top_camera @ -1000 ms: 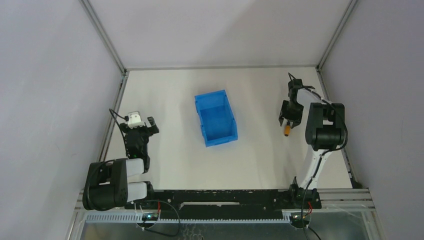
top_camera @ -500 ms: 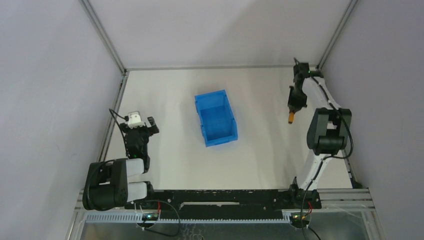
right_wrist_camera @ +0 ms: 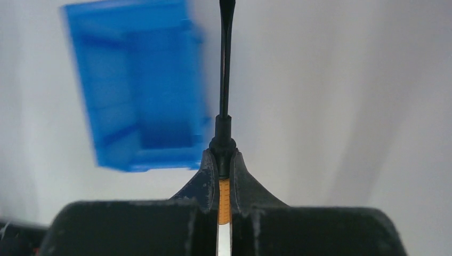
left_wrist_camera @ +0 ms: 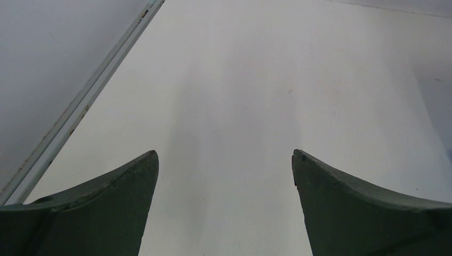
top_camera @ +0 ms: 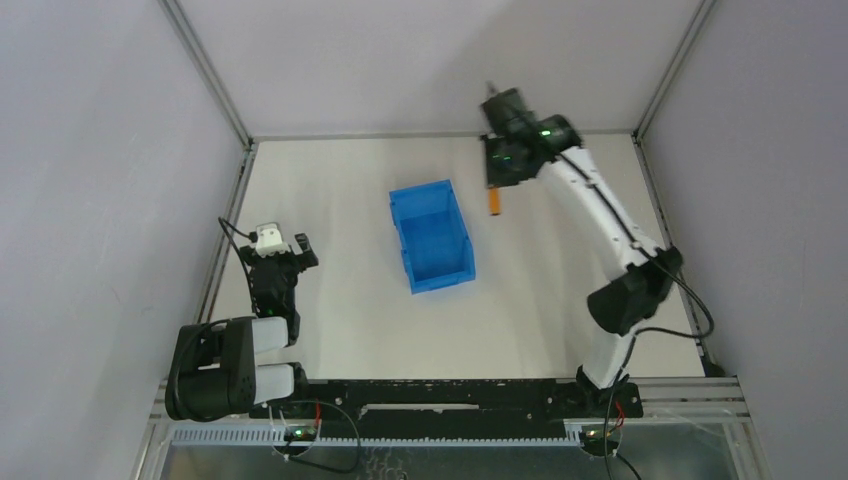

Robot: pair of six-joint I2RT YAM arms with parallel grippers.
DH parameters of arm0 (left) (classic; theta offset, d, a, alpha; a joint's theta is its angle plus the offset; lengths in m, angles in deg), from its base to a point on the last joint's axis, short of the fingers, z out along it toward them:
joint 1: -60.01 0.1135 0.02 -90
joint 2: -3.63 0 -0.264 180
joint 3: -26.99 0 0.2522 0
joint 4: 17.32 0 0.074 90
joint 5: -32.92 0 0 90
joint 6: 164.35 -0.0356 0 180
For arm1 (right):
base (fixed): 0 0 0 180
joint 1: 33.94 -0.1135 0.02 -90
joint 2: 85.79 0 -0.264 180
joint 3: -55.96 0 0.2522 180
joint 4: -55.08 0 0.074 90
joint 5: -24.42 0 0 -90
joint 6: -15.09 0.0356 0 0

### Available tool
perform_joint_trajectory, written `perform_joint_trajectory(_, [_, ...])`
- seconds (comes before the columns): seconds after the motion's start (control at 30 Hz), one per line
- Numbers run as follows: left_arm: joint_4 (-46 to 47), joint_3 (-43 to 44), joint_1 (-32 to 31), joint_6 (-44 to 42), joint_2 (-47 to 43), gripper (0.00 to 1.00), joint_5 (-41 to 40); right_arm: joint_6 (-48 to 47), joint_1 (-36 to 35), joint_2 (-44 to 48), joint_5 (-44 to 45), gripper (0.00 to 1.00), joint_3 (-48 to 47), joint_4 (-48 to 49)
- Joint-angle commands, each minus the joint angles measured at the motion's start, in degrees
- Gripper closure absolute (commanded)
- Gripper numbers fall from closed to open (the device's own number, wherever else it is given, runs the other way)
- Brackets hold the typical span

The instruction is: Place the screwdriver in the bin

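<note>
- While the right gripper [top_camera: 497,178] is clamped on the screwdriver [top_camera: 493,204], the step in hand reads as the carry toward the bin [top_camera: 436,245]; the release is not yet done.
- Seen from the bin's middle in the top view, the tool is at about 1 o'clock, just beside the far right corner and outside the walls, not over the opening.
- Its orange handle is pinched between the fingers and the thin black shaft runs out ahead of them in the right wrist view, where the blurred bin lies at 10 o'clock.
- My judgement of the next move: shift toward 8 o'clock until the whole tool is over the open top, staying above the tall rim, then part the fingers.
- The short tool should fit easily; the risk is letting go early, so that it lands on the table [top_camera: 340,200].
- With its fingers spread and nothing between them, the left gripper [left_wrist_camera: 224,154] waits at 9 o'clock, well apart from the bin.
</note>
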Motion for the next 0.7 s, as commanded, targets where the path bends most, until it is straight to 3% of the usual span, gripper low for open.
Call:
perform_joint_trajectory(0.0, [2.3,2.7,-0.2,-0.5,-1.0,0.0,-0.1,3.3,-10.9,-7.3,-3.6,1.0,-11.0,-0.7])
perform_joint_trajectory(0.13, [2.3,2.8,-0.2,-0.5,-1.0,0.0,-0.1,3.2,-16.7,-16.1,-1.9,1.0,-24.0,-4.3])
perform_joint_trajectory(0.2, [2.3,2.8,-0.2,-0.5,-1.0,0.0,-0.1,3.5,-17.6,-17.6,-0.9,1.0,-24.4,-3.6])
perform_joint_trajectory(0.5, [2.3,2.7,-0.2,-0.6,-1.0,0.0,-0.2,6.3,-19.6,-19.4,3.2,1.0,0.0,13.0])
perform_joint_trajectory(0.67, [2.3,2.7,-0.2,-0.5,-1.0,0.0,-0.1,6.8,-19.2,-25.8,4.7,1.0,2.0,15.9])
